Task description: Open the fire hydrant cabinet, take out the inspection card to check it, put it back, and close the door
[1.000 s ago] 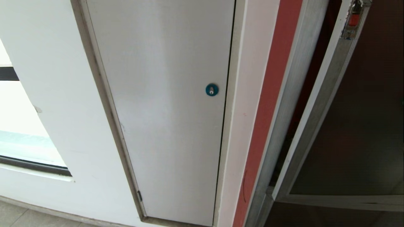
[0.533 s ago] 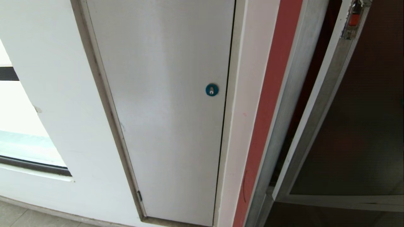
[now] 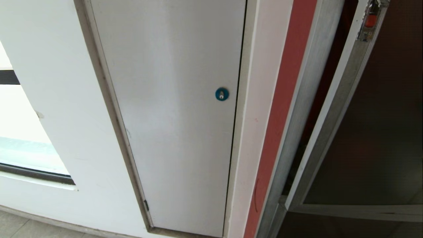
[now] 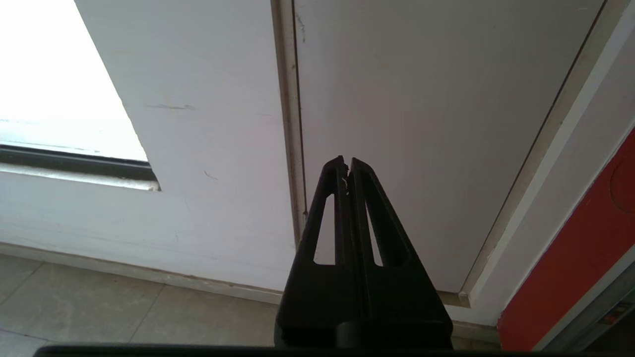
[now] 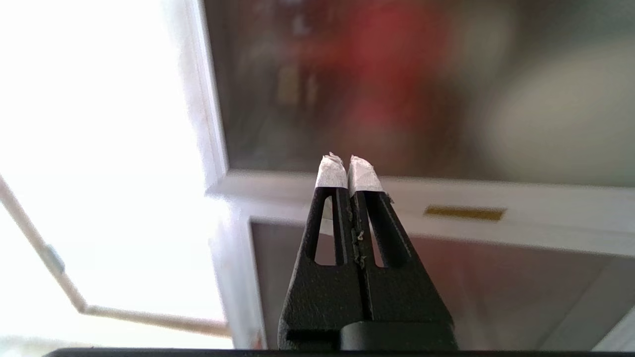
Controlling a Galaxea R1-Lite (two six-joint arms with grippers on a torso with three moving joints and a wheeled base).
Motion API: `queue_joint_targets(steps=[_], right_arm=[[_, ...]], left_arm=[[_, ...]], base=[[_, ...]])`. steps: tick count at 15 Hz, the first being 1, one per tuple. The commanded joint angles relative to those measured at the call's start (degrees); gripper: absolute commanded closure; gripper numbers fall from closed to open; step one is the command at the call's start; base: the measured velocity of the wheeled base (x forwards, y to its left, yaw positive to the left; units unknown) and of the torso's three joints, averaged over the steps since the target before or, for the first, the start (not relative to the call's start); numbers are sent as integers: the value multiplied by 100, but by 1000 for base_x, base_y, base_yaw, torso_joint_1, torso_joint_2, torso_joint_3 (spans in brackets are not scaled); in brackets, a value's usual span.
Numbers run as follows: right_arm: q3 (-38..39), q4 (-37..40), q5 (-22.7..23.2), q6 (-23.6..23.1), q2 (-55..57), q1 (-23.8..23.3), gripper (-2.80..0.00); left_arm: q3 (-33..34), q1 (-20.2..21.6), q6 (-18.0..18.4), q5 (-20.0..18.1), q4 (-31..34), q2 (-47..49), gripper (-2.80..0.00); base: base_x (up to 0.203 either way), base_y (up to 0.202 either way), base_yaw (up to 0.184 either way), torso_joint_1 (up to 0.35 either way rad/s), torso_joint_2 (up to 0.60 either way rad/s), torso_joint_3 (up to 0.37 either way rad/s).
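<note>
Both claws pinched together, empty: left claw, right claw; door cut off; glass door blurred.

Grey-white panel with round blue lock near its right edge, red strip beside it, silver-framed dark glass door ajar at right, orange-red latch at top.

White wall with grey-white panel, round blue lock near its right edge. Bright window at left. Red strip right of panel. Grey tiled floor below.
</note>
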Motion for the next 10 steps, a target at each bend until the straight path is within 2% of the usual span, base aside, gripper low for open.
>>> queue_joint_targets(steps=[1,3,10], right_arm=[[112,187,85,-27,-20,0,0],[86,434,115,-52,-20,-1,0],[86,426,176,15,-20,2,0]], left_arm=[[26,9,-6,0,-2,-1,0],[26,0,-4,-1,-2,0,0],[26,0,-5,-1,-2,0,0]], base=[[0,0,0,0,0,0],[0,0,0,0,0,0],[0,0,0,0,0,0]])
